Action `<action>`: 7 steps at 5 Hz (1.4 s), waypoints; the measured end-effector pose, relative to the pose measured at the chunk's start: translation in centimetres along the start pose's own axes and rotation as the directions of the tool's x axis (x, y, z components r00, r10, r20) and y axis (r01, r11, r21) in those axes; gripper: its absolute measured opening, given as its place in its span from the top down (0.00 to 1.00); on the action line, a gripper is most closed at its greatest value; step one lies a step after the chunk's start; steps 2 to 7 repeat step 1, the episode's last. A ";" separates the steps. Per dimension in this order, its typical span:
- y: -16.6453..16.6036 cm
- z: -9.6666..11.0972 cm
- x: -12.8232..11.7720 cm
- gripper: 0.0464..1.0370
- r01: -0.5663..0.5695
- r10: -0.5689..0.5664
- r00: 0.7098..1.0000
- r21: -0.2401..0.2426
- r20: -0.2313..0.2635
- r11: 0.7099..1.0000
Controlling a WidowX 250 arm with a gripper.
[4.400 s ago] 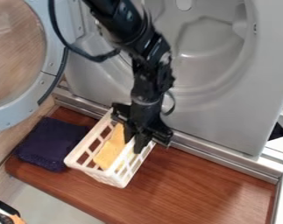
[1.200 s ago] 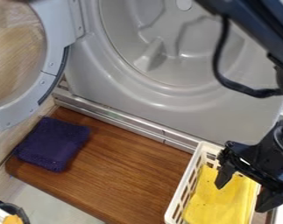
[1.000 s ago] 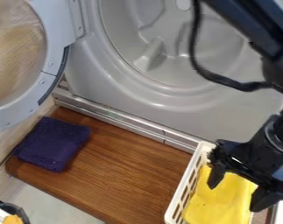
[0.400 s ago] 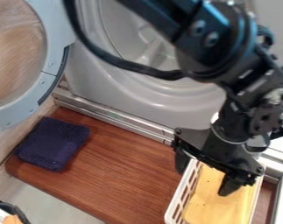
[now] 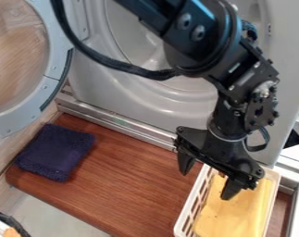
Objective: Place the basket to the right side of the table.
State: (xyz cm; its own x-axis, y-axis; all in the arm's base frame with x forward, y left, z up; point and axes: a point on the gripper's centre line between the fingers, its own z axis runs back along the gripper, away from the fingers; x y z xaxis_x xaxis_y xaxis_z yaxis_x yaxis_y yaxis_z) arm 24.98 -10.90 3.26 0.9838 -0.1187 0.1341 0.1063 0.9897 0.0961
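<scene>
The white basket [image 5: 191,208] sits on the right of the wooden table [image 5: 114,187], holding what may be a yellow cloth [image 5: 235,215]. The gripper [image 5: 206,186] hangs over its left side, fingers spread apart.

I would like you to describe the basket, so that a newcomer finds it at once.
Below the grey machine lies a brown wooden table. At its right end, partly under the gripper, stands a white basket. Unlike the dark-blue cloth on the left, it has slatted walls and something yellow inside.

Free wooden surface [image 5: 130,185] between cloth [image 5: 54,152] and basket [image 5: 189,211], pincer [image 5: 207,184] obstructing basket's far end
</scene>
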 end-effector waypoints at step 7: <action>0.3 -0.5 -0.1 0.04 -0.021 0.023 0.998 0.048 -0.052 0.999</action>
